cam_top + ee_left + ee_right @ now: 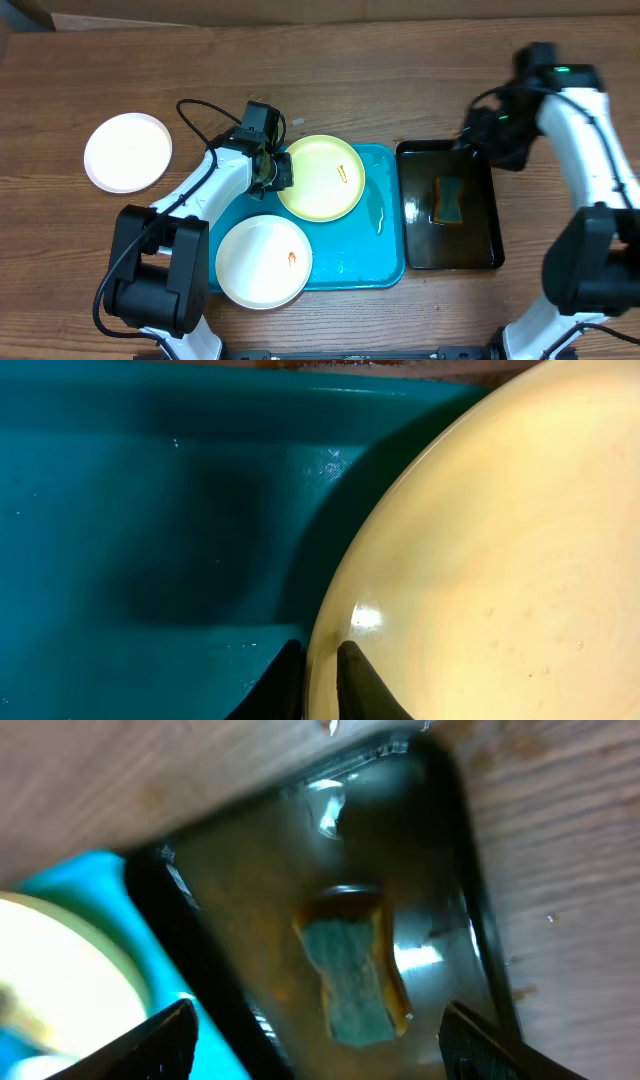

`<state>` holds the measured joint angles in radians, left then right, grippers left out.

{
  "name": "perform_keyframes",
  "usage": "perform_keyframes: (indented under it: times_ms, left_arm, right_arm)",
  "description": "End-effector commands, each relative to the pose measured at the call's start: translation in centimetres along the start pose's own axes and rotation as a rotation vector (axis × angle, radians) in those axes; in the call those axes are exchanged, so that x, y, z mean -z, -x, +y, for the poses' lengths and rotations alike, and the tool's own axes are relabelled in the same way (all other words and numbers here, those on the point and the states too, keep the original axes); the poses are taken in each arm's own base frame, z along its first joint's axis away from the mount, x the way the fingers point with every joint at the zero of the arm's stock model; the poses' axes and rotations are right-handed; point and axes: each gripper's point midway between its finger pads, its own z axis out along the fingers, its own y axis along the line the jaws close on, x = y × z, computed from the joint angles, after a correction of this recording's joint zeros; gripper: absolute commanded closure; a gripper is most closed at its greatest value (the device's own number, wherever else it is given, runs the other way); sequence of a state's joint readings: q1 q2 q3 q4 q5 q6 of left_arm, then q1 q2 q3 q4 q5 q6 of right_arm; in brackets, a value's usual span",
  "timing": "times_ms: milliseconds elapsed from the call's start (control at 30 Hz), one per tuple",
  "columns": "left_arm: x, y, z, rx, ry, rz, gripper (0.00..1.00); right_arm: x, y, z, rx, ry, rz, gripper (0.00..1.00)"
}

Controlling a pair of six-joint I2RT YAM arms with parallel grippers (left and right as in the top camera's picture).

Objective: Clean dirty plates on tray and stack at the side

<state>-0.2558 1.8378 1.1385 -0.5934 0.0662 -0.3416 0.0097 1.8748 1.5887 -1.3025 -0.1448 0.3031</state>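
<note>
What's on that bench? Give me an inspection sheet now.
Surface: wooden table.
Job's things: turquoise tray, wet patches; yellow-green plate over it, orange smear; smeared white plate overhanging its front-left corner; clean-looking white plate on the table, left.
Also for the job: black tray of murky water, sponge in it.
Grippers: left gripper shut on the yellow-green plate's rim; right gripper open above the sponge.
Cables: black cable looped behind the left gripper.
Surroundings: nothing seen.
</note>
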Motion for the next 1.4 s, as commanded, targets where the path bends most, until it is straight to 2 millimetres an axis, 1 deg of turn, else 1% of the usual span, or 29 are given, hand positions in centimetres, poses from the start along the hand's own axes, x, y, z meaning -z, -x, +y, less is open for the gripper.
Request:
perform_keyframes:
  times_ms: [0,133,233,267,333,367,400,500,567,600,633,667,700,733,767,800,833,867,900,1067,1167,1200,1233,1267,1300,1333,1367]
  left_arm:
    - [-0.3,-0.4,-0.3,-0.003,-0.009,0.012,0.84]
    - [-0.3,-0.5,-0.7,-0.003,-0.03,0.02,0.84]
    - [-0.3,-0.6,-0.7,-0.004,-0.033,0.02,0.84]
    - [-0.3,-0.6,-0.7,-0.004,-0.032,0.02,0.84]
    - [-0.3,-0.6,-0.7,-0.004,-0.032,0.021,0.83]
    - [-0.3,-0.6,-0.7,-0.004,-0.032,0.021,0.83]
    - [-0.3,-0.6,-0.7,-0.004,-0.032,0.021,0.83]
    - [-0.3,-0.6,-0.7,-0.004,-0.032,0.021,0.83]
    - [-0.3,-0.6,-0.7,-0.004,-0.033,0.02,0.82]
    - [-0.3,-0.6,-0.7,-0.004,-0.032,0.021,0.82]
    - [-0.3,-0.6,-0.7,-0.004,-0.032,0.021,0.82]
    - [-0.3,-0.6,-0.7,-0.004,-0.032,0.021,0.82]
    - [-0.3,-0.6,-0.7,-0.004,-0.032,0.022,0.82]
    - [-0.3,-0.6,-0.7,-0.004,-0.032,0.021,0.82]
    - [-0.3,-0.6,-0.7,-0.004,-0.032,0.022,0.82]
    - [-0.3,-0.6,-0.7,-0.004,-0.032,0.022,0.82]
    - [-0.3,-0.6,-0.7,-0.004,-0.032,0.022,0.82]
    - [-0.3,-0.6,-0.7,-0.004,-0.032,0.022,0.8]
    - [-0.3,-0.6,-0.7,-0.004,-0.032,0.022,0.79]
    - [-0.3,-0.6,-0.7,-0.004,-0.032,0.022,0.77]
    - [-0.3,-0.6,-0.7,-0.004,-0.032,0.022,0.76]
    - [-0.3,-0.6,-0.7,-0.003,-0.032,0.022,0.76]
    - [-0.3,-0.6,-0.7,-0.003,-0.032,0.023,0.76]
    - [-0.3,-0.6,-0.7,-0.004,-0.032,0.022,0.76]
    - [-0.3,-0.6,-0.7,-0.003,-0.032,0.022,0.76]
    - [-0.3,-0.6,-0.7,-0.004,-0.032,0.022,0.77]
    - [-0.3,-0.6,-0.7,-0.004,-0.032,0.022,0.78]
  right_arm:
    - [-1.1,-0.8,-2.2,-0.025,-0.228,-0.047,0.21]
    - [-3.7,-2.6,-1.7,0.03,-0.271,-0.023,0.21]
    - [-5.7,-3.9,-1.9,0.044,-0.282,-0.001,0.22]
    - [-6.6,-4.5,-2.1,0.047,-0.287,0.011,0.24]
    - [-7.7,-5.5,-2.1,0.054,-0.274,0.037,0.28]
    - [-8.1,-5.9,-2.1,0.053,-0.263,0.052,0.33]
    - [-8.5,-6.3,-2.0,0.053,-0.249,0.066,0.36]
    - [-9.6,-7.4,-1.0,0.049,-0.177,0.105,0.36]
    - [-9.8,-7.5,-0.9,0.048,-0.164,0.108,0.37]
    - [-9.9,-7.6,-0.9,0.048,-0.165,0.109,0.44]
    - [-9.9,-7.5,-0.9,0.049,-0.165,0.109,0.55]
    - [-9.9,-7.5,-0.9,0.049,-0.165,0.109,0.73]
    - [-9.8,-7.5,-1.0,0.051,-0.166,0.109,0.96]
    - [-9.8,-7.5,-0.9,0.068,-0.162,0.111,0.96]
    - [-9.8,-7.5,-0.9,0.082,-0.162,0.111,0.95]
    - [-9.8,-7.5,-0.9,0.102,-0.16,0.112,0.76]
    - [-9.8,-7.4,-0.9,0.117,-0.159,0.112,0.36]
    - [-9.8,-7.4,-0.9,0.124,-0.158,0.11,0.18]
    - [-9.8,-7.1,-0.9,0.125,-0.162,0.101,0.13]
    - [-9.9,-5.1,-0.7,0.133,-0.171,0.013,0.14]
    - [-9.9,-4.6,-0.4,0.135,-0.158,-0.011,0.23]
    - [-10.0,-4.6,-0.4,0.135,-0.157,-0.011,0.32]
    - [-9.9,-4.6,-0.4,0.135,-0.158,-0.012,0.43]
    - [-10.0,-4.6,-0.4,0.135,-0.157,-0.011,0.67]
    - [-9.9,-4.6,-0.4,0.135,-0.158,-0.011,0.86]
    - [-9.9,-4.6,-0.4,0.135,-0.158,-0.011,0.95]
    - [-9.9,-4.6,-0.4,0.135,-0.158,-0.011,0.95]
